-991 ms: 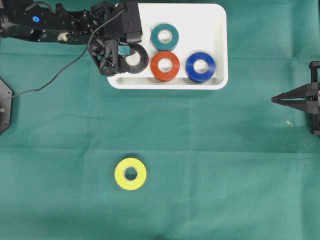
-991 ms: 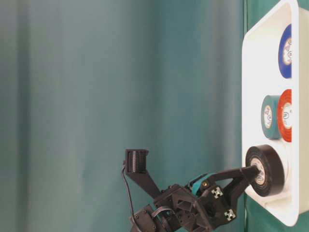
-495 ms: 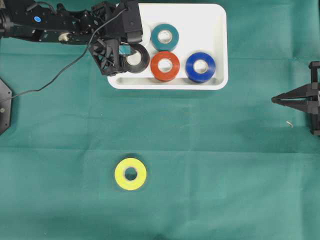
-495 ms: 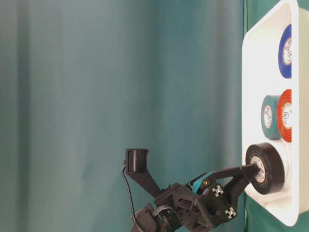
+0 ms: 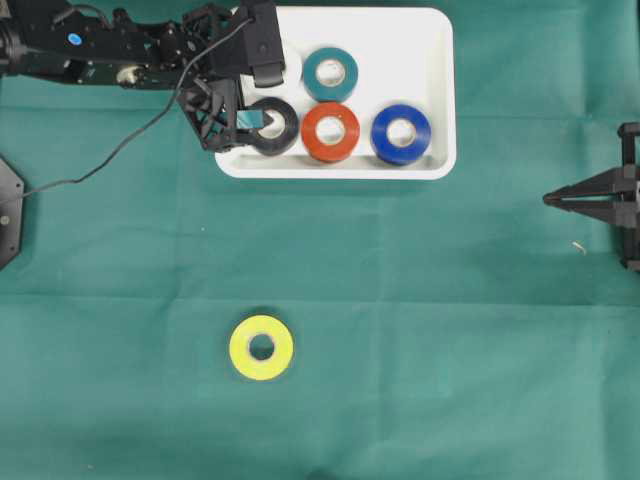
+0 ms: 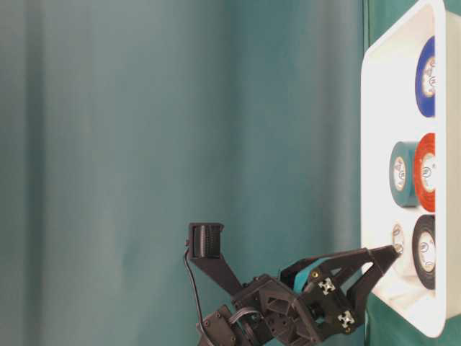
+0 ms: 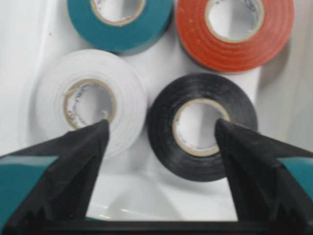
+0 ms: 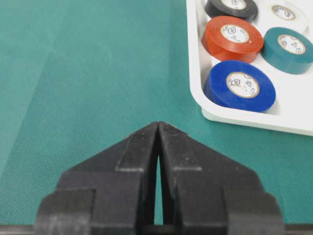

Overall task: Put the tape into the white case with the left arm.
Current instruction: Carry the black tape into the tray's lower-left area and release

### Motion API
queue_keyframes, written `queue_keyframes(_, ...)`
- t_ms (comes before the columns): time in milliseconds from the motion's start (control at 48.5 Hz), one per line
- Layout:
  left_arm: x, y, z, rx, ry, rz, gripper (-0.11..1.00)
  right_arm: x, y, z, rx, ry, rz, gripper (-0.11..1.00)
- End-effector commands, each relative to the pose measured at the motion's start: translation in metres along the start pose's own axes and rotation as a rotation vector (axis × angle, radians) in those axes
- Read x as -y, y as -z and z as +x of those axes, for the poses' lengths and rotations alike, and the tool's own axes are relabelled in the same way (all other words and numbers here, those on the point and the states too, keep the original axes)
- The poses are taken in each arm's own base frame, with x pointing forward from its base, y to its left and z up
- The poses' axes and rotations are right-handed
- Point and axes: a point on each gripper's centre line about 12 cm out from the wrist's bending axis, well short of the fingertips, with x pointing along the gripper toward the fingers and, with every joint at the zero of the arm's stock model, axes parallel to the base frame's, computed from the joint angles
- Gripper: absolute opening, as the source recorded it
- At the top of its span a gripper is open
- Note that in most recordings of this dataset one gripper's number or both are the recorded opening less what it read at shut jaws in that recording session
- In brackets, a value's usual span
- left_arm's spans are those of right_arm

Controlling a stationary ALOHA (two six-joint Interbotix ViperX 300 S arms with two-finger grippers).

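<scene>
The white case [image 5: 425, 45] stands at the back of the green cloth. A black tape [image 5: 272, 127] lies flat in its left part, beside a white tape [image 7: 90, 100]. My left gripper [image 5: 250, 120] hangs open over the case's left end. In the left wrist view one fingertip [image 7: 100, 128] is in front of the white roll and the other in front of the black tape [image 7: 201, 126]. Nothing is between them. A yellow tape [image 5: 261, 347] lies alone on the cloth, far from both arms. My right gripper [image 5: 548, 199] is shut and holds nothing.
A teal roll [image 5: 330, 73], a red roll [image 5: 330, 131] and a blue roll [image 5: 401, 134] also lie in the case. A black cable [image 5: 120, 155] trails from the left arm across the cloth. A black base plate [image 5: 8, 210] sits at the left edge.
The left gripper has opened and let go of the black tape, which went from tilted up on the finger to lying flat in the case. The right arm is unmoved.
</scene>
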Motion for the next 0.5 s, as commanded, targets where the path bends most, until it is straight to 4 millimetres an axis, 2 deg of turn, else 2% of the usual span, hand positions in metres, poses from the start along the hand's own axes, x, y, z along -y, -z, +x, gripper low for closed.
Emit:
queue_keyframes(0,-0.002,-0.007,-0.006,0.03,-0.008,0.0,0.84,0.0,-0.004,0.001,0.014,0.001,0.0,-0.09)
queue_keyframes(289,0.0,-0.007,-0.012,0.036,-0.006,0.001,0.84,0.0,-0.004,0.001,0.012,0.001,0.0,-0.09)
queue_keyframes(475,0.02,-0.003,-0.031,0.063,0.023,0.031,0.82,0.001,-0.005,0.001,0.015,0.003,0.002,-0.09)
